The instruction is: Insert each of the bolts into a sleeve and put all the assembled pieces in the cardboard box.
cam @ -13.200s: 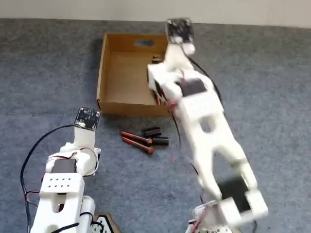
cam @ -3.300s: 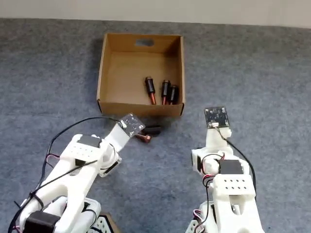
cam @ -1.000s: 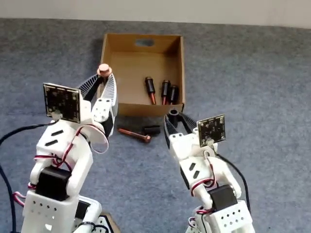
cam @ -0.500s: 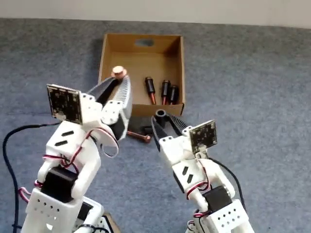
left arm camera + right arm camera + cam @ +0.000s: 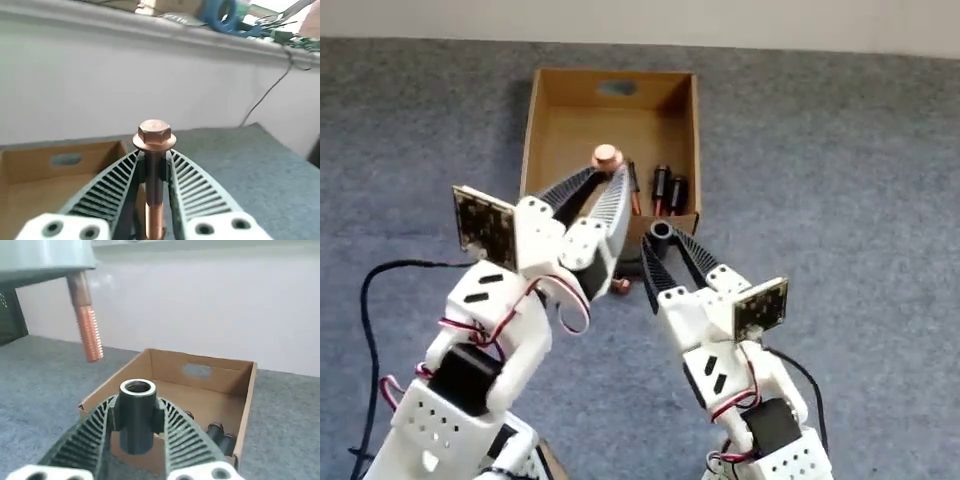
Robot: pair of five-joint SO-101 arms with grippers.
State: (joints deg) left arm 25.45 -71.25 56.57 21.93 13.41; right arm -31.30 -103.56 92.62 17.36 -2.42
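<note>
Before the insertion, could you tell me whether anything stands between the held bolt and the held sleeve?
Nothing visible does: only open air lies between the bolt in the left gripper and the sleeve in the right gripper.

White plastic left arm (image 5: 485, 335) and right arm (image 5: 725, 365), black servos (image 5: 468, 377), looping red and black cables (image 5: 368, 305). Left pincer (image 5: 605, 173) and right pincer (image 5: 661, 241) have dark ribbed fingers (image 5: 102, 192).

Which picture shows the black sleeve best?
The right wrist view: the sleeve stands upright and close in the right gripper, its open top plain. The high view shows it small, from above.
</note>
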